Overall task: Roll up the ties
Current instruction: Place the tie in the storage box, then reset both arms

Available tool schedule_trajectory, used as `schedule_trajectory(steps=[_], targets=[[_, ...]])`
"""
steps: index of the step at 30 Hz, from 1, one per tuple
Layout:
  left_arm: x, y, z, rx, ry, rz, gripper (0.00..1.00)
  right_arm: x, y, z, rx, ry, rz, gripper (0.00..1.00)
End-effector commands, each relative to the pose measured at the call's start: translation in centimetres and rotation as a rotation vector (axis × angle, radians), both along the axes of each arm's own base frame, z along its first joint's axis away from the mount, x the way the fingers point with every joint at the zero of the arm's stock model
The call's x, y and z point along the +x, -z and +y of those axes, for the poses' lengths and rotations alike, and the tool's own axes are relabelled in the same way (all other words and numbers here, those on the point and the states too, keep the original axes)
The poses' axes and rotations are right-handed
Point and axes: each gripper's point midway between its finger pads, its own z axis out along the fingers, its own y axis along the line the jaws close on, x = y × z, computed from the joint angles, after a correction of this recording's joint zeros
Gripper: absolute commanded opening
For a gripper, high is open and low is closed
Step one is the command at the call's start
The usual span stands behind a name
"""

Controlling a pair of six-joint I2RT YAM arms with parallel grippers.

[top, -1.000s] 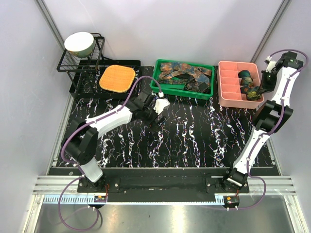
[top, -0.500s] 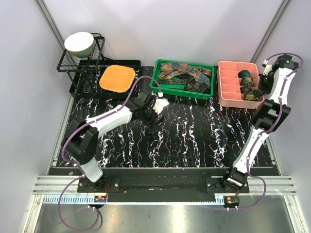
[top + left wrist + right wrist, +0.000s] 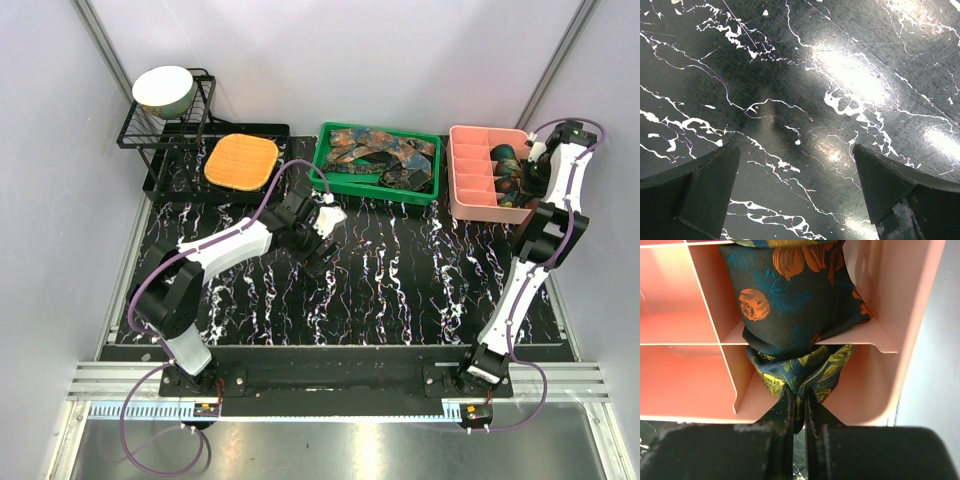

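Where right jaws meet, tie [image 3: 805, 367] sits pinched.

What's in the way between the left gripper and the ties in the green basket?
Only the near wall of the green basket. The left gripper hangs open and empty over the marbled table just in front of it; nothing else lies between. The ties are piled inside, so a reach would likely go over the rim.
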Motion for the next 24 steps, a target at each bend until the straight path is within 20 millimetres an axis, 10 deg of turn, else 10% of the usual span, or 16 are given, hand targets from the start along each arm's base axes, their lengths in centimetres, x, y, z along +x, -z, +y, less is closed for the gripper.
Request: schedule_trajectory(steps=[1, 10, 24], targets=[[0.3, 0.2, 0.3, 0.002, -0.028, 0.002, 0.99, -3.0, 0.6, 2.1, 0.066, -0.008, 0.150, 0.10], [0.4, -0.5, 0.2, -0.007, -0.029, -0.012, 0.99, -2.9, -1.5, 1.5, 0.015, -0.017, 0.108, 0.47], [2.3, -6.4, -0.9, -0.126, -0.074, -0.158, 0.99, -1.2, -14.9, 1.3, -0.091, -0.048, -0.275, 0.81]])
